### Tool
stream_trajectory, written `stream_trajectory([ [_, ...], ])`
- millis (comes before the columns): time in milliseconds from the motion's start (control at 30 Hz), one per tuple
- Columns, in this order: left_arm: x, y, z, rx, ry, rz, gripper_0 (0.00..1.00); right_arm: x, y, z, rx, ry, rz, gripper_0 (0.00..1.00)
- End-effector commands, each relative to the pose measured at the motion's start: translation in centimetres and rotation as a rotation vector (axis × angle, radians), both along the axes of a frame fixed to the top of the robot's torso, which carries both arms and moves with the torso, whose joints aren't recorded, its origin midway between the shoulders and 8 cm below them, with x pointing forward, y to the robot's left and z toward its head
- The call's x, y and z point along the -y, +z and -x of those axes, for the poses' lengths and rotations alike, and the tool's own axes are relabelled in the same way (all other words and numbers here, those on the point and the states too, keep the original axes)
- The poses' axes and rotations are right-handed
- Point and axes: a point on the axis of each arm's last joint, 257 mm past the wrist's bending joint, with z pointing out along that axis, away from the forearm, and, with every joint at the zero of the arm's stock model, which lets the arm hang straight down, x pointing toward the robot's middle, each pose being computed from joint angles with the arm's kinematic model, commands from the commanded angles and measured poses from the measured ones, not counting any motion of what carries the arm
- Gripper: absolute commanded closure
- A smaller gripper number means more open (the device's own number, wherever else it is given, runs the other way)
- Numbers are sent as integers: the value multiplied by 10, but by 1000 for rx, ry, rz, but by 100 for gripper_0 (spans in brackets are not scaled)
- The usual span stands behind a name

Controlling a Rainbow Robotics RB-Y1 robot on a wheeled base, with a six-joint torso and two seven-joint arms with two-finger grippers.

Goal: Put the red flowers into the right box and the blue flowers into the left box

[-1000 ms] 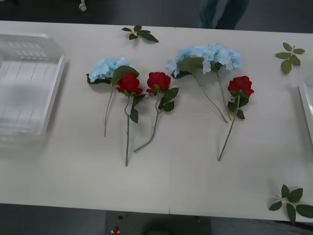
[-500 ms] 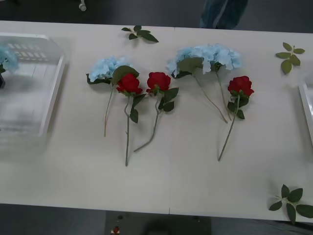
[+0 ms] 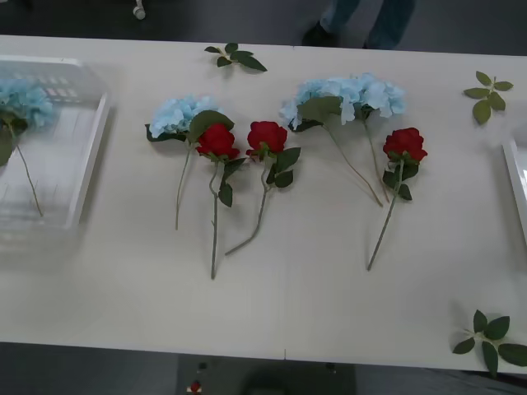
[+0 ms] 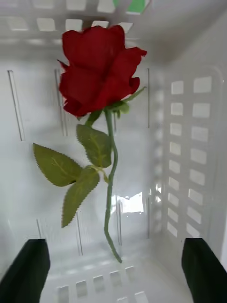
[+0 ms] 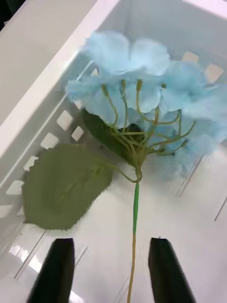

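**One blue flower and one rose boxed, the rest waiting on the table**

At the far left of the front view, newly lying in the left box (image 3: 92, 156): a blue flower (image 3: 23, 103), head toward the upper edge, thin stem trailing down over the ribbed floor. Not there a second ago, just entering at the frame's edge half a second ago, settled now. Likely one blue delivery done. Closer, from the left wrist: the same bloom (image 5: 137, 85) near the slotted wall, broad leaf beside it, stem running between the black fingers of the left gripper (image 5: 111, 246), fingers apart and clamped on nothing

Across the middle of the table (image 3: 288, 304), unmoved over that second: a blue head (image 3: 177, 113) left of centre, two roses (image 3: 217, 140) just beside it, a wider blue cluster (image 3: 354, 95) right of centre, and a third rose (image 3: 405, 142) lower right of it. All still to be sorted

At the far right edge of the front view, just a sliver of the right box (image 3: 515, 177), contents out of frame. Supplied by the right wrist view instead: a rose (image 4: 97, 68) lying on the box floor, bloom toward the perforated far wall (image 4: 189, 142), with the right gripper (image 4: 115, 242) over it, fingers spread wide and empty
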Motion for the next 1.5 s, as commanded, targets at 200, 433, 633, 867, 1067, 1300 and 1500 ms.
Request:
stream_trajectory([
  [200,2,20,-7,37,0,3,0,-74,48,-4,-51,166,-127,0],
  [433,14,32,18,-85,-11,8,0,-166,90,16,-149,251,-204,0],
  [633,50,61,59,-229,-43,108,0,-267,82,22,-171,185,-288,0],
  [867,139,78,73,-260,-236,227,0,-370,28,23,-144,37,-369,0],
  [1067,234,79,59,-202,-457,268,0,-416,-18,21,-101,0,-332,0],
  [1300,317,74,52,-188,-770,162,0,-442,-57,2,-60,-47,-304,0],
  [1500,369,54,44,-161,-961,1,0,-433,-71,-29,13,-99,-290,0],
])
